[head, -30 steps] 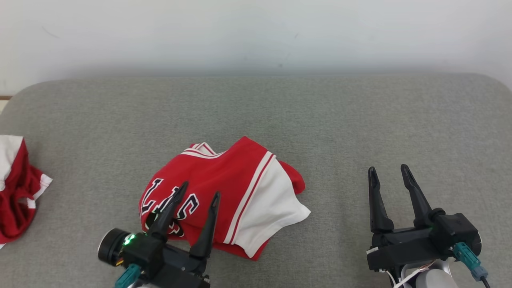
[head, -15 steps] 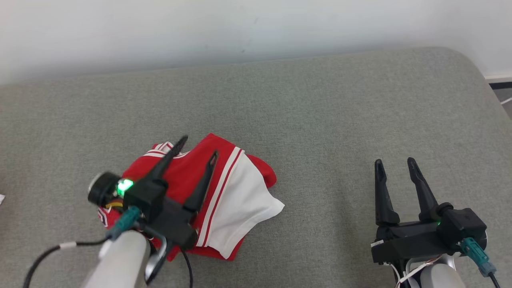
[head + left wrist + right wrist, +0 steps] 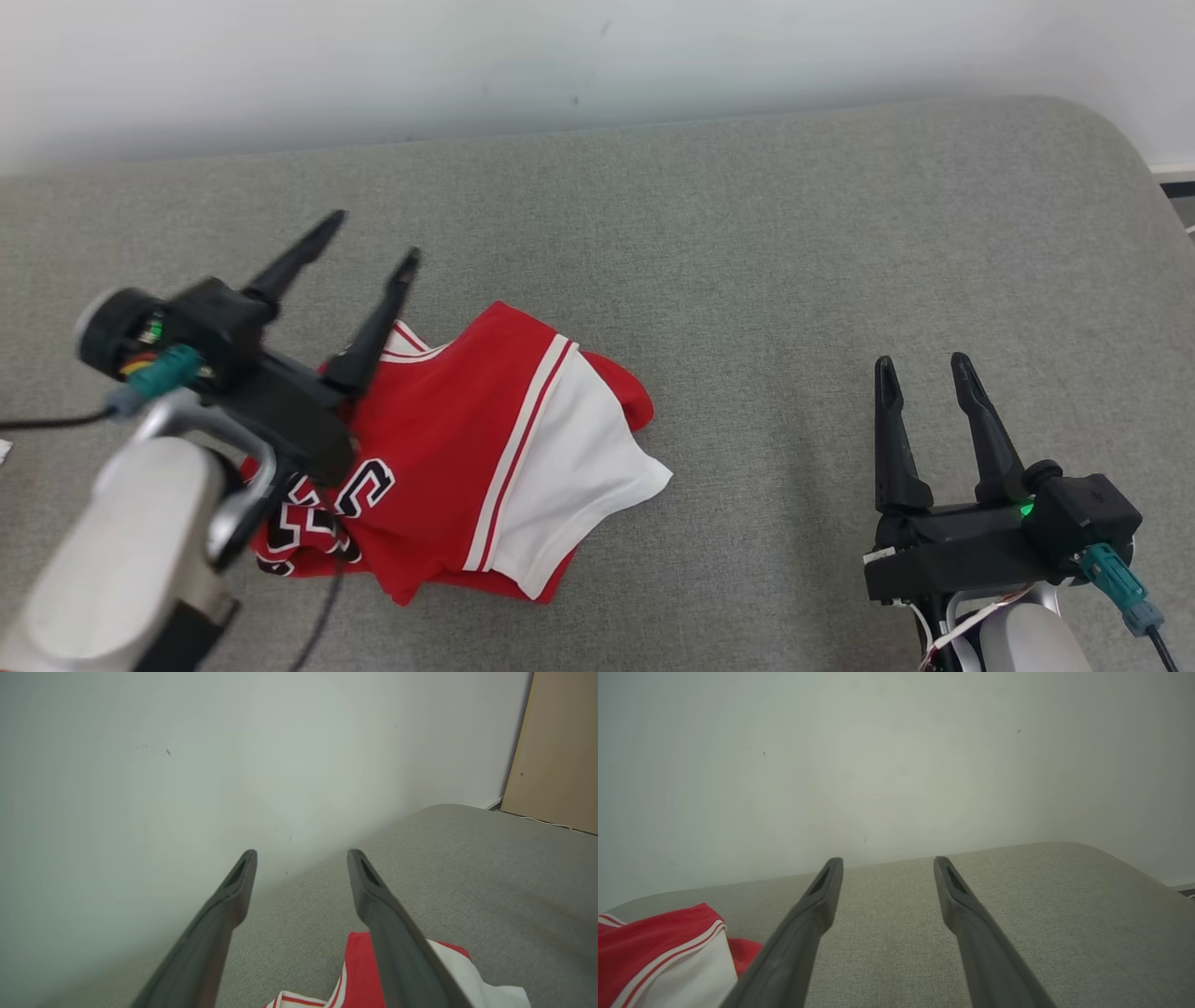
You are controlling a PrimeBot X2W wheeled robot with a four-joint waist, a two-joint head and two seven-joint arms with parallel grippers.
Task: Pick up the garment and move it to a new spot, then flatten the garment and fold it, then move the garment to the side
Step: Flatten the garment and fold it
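The garment (image 3: 485,448) is a crumpled red jersey with white panels and black lettering, lying left of centre on the grey padded surface (image 3: 747,280). It also shows at the bottom of the left wrist view as a red and white edge (image 3: 359,970), and at the lower left of the right wrist view (image 3: 668,952). My left gripper (image 3: 373,235) hovers open above the garment's far-left edge, nothing between its fingers (image 3: 233,896). My right gripper (image 3: 920,366) stands open at the lower right, well apart from the garment, fingers (image 3: 817,905) empty.
A pale wall (image 3: 597,56) runs behind the padded surface. The surface's rounded right corner (image 3: 1111,140) lies at the upper right, with a dark strip of floor beyond it. A beige panel (image 3: 556,751) stands at the right in the left wrist view.
The head camera has turned right, shifting the scene left. My left arm has risen and moved further over the garment's far-left edge, still open. The right gripper has kept its pose.
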